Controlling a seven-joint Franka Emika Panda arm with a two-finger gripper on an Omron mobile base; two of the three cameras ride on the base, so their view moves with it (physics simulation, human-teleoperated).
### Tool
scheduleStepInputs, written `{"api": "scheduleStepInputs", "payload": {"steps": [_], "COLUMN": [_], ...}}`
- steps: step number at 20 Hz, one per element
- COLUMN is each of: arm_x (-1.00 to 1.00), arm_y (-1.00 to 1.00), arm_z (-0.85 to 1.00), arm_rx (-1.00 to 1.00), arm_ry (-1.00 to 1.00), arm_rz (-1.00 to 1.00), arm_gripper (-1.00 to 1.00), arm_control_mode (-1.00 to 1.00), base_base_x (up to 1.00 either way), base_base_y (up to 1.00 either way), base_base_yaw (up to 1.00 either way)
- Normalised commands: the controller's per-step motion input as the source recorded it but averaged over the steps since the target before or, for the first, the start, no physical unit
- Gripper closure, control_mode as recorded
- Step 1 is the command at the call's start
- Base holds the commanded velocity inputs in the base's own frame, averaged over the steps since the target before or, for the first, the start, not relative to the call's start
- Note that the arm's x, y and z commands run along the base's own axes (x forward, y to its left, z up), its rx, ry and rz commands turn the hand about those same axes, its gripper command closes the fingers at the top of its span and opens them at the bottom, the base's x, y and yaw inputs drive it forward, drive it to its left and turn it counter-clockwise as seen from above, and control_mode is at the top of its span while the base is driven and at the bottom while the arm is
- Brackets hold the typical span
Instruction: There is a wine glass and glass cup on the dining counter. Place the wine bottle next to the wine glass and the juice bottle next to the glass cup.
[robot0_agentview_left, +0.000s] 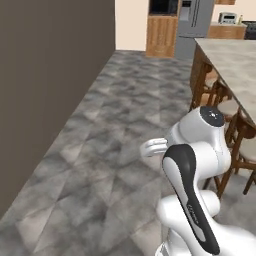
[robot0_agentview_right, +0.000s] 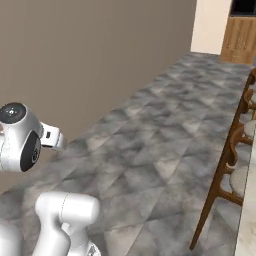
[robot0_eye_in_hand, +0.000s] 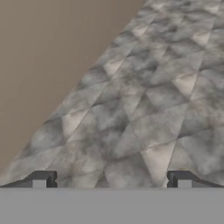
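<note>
Two dark fingertips (robot0_eye_in_hand: 43, 179) of the tool (robot0_eye_in_hand: 111, 180) stand far apart at six o'clock in the hand view, released and grasping nothing, pointed at grey marbled floor (robot0_eye_in_hand: 144, 105). At nine o'clock runs a plain brown wall (robot0_agentview_left: 50, 90). In the left base view, the pale stone tabletop (robot0_agentview_left: 230, 65) lies at two o'clock, wooden stools (robot0_agentview_left: 235, 145) tucked beside it. Neither bottles nor glasses can be made out.
</note>
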Motion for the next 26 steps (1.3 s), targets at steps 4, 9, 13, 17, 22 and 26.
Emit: {"api": "scheduleStepInputs", "payload": {"steps": [4,9,13,17,22,26], "arm_x": [0.0,0.0,0.0,0.0,0.0,0.0], "arm_y": [0.0,0.0,0.0,0.0,0.0,0.0], "arm_z": [0.0,0.0,0.0,0.0,0.0,0.0], "arm_rx": [0.0,0.0,0.0,0.0,0.0,0.0], "arm_ry": [0.0,0.0,0.0,0.0,0.0,0.0], "arm_rz": [0.0,0.0,0.0,0.0,0.0,0.0], "arm_gripper": [-1.0,-1.0,-1.0,-1.0,-1.0,-1.0], "arm_control_mode": [1.0,1.0,1.0,1.0,1.0,1.0], "base_base_x": [0.87,0.88,0.87,0.82,0.8,0.81], "base_base_y": [0.27,0.27,0.27,0.26,0.26,0.26], "base_base_yaw": [-0.25,-0.24,-0.25,-0.31,-0.32,-0.31]}}
